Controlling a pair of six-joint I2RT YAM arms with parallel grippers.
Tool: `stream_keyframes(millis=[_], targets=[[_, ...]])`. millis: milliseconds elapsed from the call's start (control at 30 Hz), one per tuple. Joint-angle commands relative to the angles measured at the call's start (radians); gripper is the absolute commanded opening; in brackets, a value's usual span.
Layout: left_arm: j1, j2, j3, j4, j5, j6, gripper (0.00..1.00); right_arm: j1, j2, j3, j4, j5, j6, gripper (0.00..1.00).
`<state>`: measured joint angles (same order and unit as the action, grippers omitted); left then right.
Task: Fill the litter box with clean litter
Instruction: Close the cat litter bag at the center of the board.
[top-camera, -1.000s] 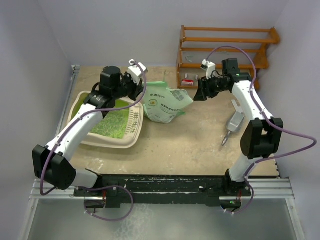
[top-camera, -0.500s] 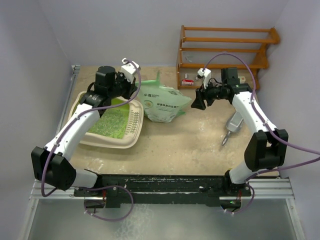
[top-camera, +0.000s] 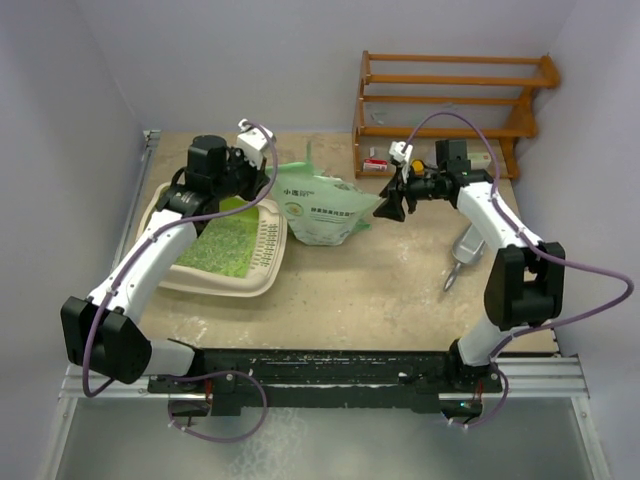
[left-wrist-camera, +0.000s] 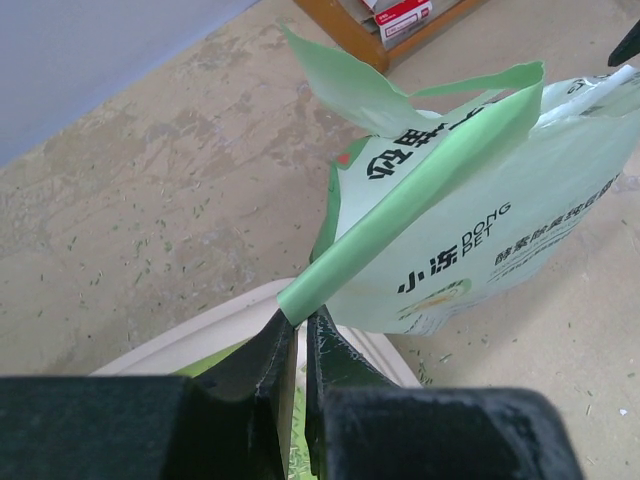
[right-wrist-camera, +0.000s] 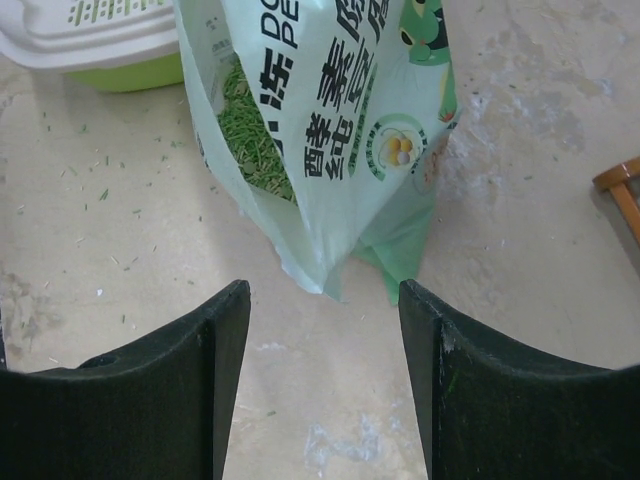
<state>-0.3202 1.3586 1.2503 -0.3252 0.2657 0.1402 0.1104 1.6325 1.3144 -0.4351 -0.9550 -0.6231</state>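
Note:
The cream litter box (top-camera: 168, 272) lies at the left, with green-white clean litter (top-camera: 225, 250) spread over its green floor beside the slotted grille (top-camera: 267, 240). A light green printed bag (top-camera: 325, 205) stands upright just right of the box. My left gripper (left-wrist-camera: 298, 318) is shut on the bag's rolled top edge (left-wrist-camera: 420, 190), above the box rim (left-wrist-camera: 200, 335). My right gripper (right-wrist-camera: 322, 290) is open, its fingers either side of the bag's top right corner (right-wrist-camera: 330, 270) without touching it. Granules (right-wrist-camera: 250, 140) show inside the bag's open mouth.
A shiny metal scoop (top-camera: 465, 248) lies on the table at the right, beside the right arm. A wooden rack (top-camera: 450, 90) stands at the back right with a small red-and-white box (top-camera: 377, 163) at its foot. Walls close the left, back and right sides.
The left gripper has pulled the bag's top edge left toward the litter box. The right gripper has followed leftward and now faces the bag's top right corner.

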Motion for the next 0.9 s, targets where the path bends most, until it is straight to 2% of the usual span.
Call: stream_keyframes(millis=[0, 200, 433, 500, 533, 567, 633, 667, 733, 800, 867], targets=[[0.031, -0.032, -0.005, 0.023, -0.046, -0.007, 0.03, 0.012, 0.029, 0.050, -0.011, -0.104, -0.110, 0.63], [0.057, -0.013, 0.005, 0.024, -0.045, -0.008, 0.03, 0.022, 0.055, 0.048, 0.018, -0.114, -0.118, 0.61], [0.071, 0.013, 0.017, 0.028, -0.029, -0.013, 0.03, 0.035, 0.080, 0.077, 0.100, -0.146, -0.016, 0.54], [0.074, 0.018, 0.022, 0.029, -0.027, -0.012, 0.03, 0.047, 0.088, 0.086, 0.099, -0.147, -0.013, 0.47], [0.076, 0.019, 0.023, 0.030, -0.023, -0.013, 0.03, 0.053, 0.092, 0.088, 0.098, -0.143, -0.013, 0.38], [0.078, 0.020, 0.024, 0.030, -0.019, -0.013, 0.03, 0.061, 0.097, 0.089, 0.095, -0.133, -0.014, 0.19], [0.079, 0.019, 0.027, 0.030, -0.001, -0.011, 0.03, 0.064, 0.093, 0.083, 0.089, -0.131, -0.014, 0.04], [0.079, 0.018, 0.030, 0.028, 0.012, -0.009, 0.03, 0.064, 0.086, 0.079, 0.071, -0.137, -0.016, 0.00], [0.079, 0.011, 0.029, 0.028, 0.037, -0.008, 0.04, 0.063, 0.068, 0.070, 0.013, -0.142, -0.045, 0.00], [0.079, -0.003, 0.018, 0.047, 0.070, -0.011, 0.13, 0.062, 0.049, 0.064, -0.078, -0.147, -0.129, 0.00], [0.080, -0.018, -0.002, 0.083, 0.108, -0.018, 0.29, 0.058, 0.024, 0.045, -0.143, -0.142, -0.166, 0.00]])
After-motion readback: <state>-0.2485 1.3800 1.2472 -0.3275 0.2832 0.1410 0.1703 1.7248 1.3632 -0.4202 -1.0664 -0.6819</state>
